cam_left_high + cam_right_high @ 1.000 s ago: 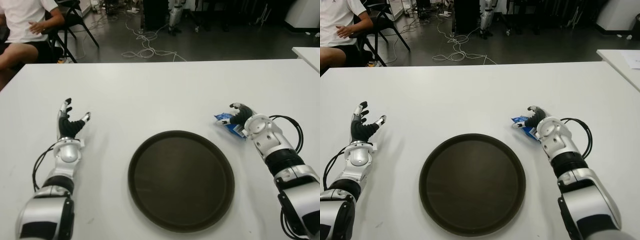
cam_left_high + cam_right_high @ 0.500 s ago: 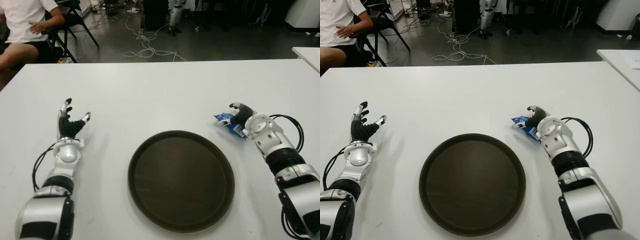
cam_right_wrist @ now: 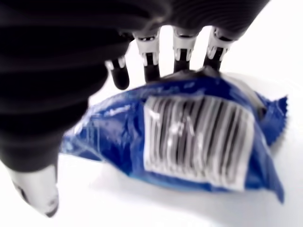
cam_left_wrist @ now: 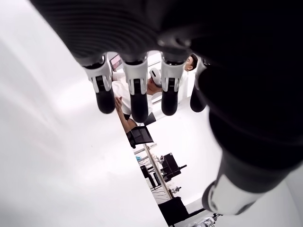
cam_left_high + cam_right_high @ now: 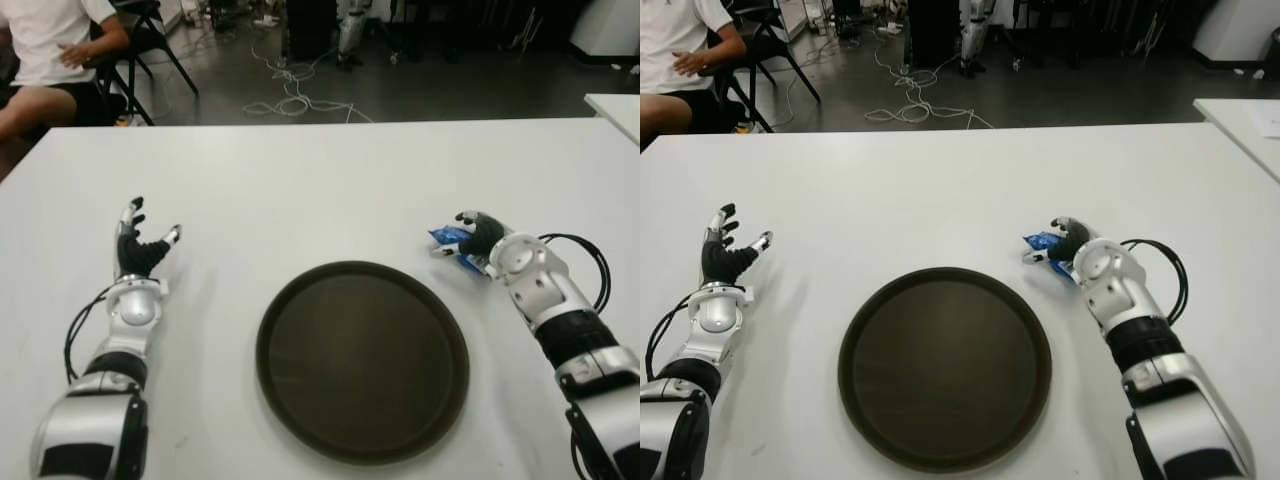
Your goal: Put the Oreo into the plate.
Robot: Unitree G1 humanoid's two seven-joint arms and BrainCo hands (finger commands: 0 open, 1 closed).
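The Oreo packet [image 3: 189, 137] is a blue wrapper with a barcode. It lies flat on the white table [image 5: 300, 190], just right of the far rim of the dark round plate [image 5: 362, 357]. My right hand [image 5: 478, 238] covers the packet [image 5: 447, 236] from the right. Its fingers [image 3: 149, 64] curve over the packet's far edge. The thumb [image 3: 35, 198] stands off the near side with a gap, so nothing is gripped. My left hand [image 5: 140, 245] shows at the left of the plate with its fingers [image 4: 135, 94] spread, holding nothing.
A person [image 5: 50, 50] sits beyond the table's far left corner beside a black chair [image 5: 150, 40]. Cables [image 5: 290, 95] lie on the floor behind. Another white table's corner [image 5: 615, 105] shows at the far right.
My right hand has shifted slightly back toward the near side, and its thumb tip now shows at the packet's left. The packet, plate and left hand have not moved.
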